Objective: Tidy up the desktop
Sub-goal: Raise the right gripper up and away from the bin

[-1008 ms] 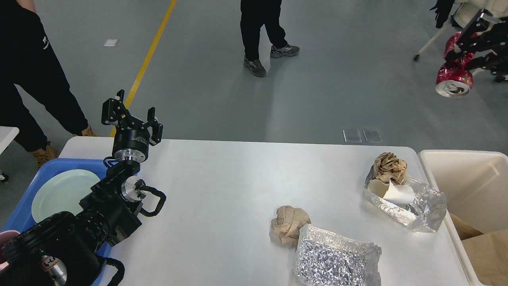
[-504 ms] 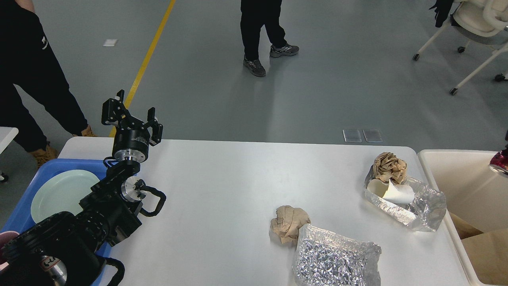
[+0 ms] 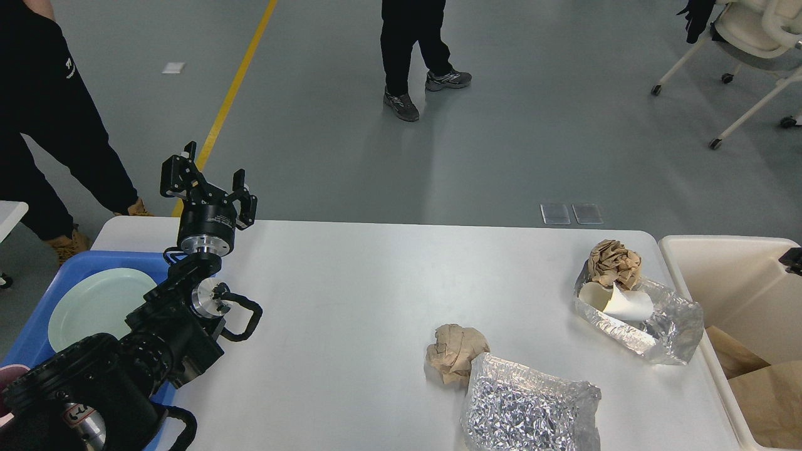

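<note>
grey floor w/ a yellow line (image 3: 237,81) running away at the far left, two ppl standing around behind. white desktop (image 3: 351,300) fills the middle, rounded corners, matte. left gripper (image 3: 208,181) held up above the far-left corner of the desktop, fingers pointing up and clearly apart, nothing between them. arm comes in from bottom left, over a blue tray (image 3: 37,326) at the desktop's left end w/ a pale green plate (image 3: 94,304) in it.

right side of desktop: crumpled brown paper ball (image 3: 455,351) near the front, touching a crinkled silver foil bag (image 3: 529,410) just to its right and nearer. further back right, another brown paper wad (image 3: 615,263) sits on the far end of a second foil wrapper (image 3: 658,326), w/ a white paper cup (image 3: 617,302) lying on its side in it. cream bin (image 3: 727,275) just beside the desktop's right edge, brown paper inside at the near end. small dark bit at the right frame edge over the bin, can't tell what it is or whether it's the right gripper. white rolling chair (image 3: 752,37) top right.
</note>
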`<action>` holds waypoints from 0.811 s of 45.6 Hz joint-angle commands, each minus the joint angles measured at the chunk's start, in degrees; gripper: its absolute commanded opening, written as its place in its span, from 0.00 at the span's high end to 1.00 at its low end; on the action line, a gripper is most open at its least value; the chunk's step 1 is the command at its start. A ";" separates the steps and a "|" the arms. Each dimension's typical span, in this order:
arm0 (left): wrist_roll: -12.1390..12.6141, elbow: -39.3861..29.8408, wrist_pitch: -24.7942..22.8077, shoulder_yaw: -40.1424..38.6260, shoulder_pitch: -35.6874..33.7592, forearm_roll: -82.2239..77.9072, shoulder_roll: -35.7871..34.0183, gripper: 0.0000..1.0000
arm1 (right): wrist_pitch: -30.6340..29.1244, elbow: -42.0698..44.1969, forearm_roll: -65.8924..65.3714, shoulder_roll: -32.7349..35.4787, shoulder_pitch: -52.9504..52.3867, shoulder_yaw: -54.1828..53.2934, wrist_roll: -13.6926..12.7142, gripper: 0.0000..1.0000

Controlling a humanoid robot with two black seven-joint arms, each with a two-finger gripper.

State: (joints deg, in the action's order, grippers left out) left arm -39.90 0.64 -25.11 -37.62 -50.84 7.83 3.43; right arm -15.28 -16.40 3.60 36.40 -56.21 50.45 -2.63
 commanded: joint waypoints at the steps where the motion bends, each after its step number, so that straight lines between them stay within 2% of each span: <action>1: 0.00 0.06 -0.02 0.00 -0.05 -0.01 0.00 0.04 | -0.01 -0.13 0.00 -0.98 -0.74 0.00 -0.01 0.00; 8: 0.00 -0.03 -0.02 0.00 0.04 -0.01 0.00 0.04 | -0.10 -0.21 -0.09 -5.20 -4.61 0.70 -0.10 0.00; 13: 0.00 -0.03 -0.02 0.00 0.04 -0.01 0.00 0.04 | -0.10 -0.21 -0.18 -11.52 -7.42 1.84 -0.10 0.00; 21: 0.00 -0.03 0.06 0.00 0.04 -0.01 0.00 0.04 | -0.98 -2.84 -0.09 -20.05 -16.55 10.09 -0.19 0.00; 27: 0.00 -0.03 0.06 0.00 -0.05 -0.01 0.00 0.04 | -3.61 -12.67 -0.09 -23.22 -27.71 14.32 -0.27 0.00; 37: 0.00 -0.03 0.06 0.00 0.04 -0.01 0.00 0.04 | -9.59 -37.46 -0.09 -22.78 -49.77 14.50 -0.01 0.00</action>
State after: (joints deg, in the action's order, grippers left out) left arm -39.90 0.63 -25.10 -37.62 -50.81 7.81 3.43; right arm -21.88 -41.83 3.51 13.22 -95.14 65.03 -2.82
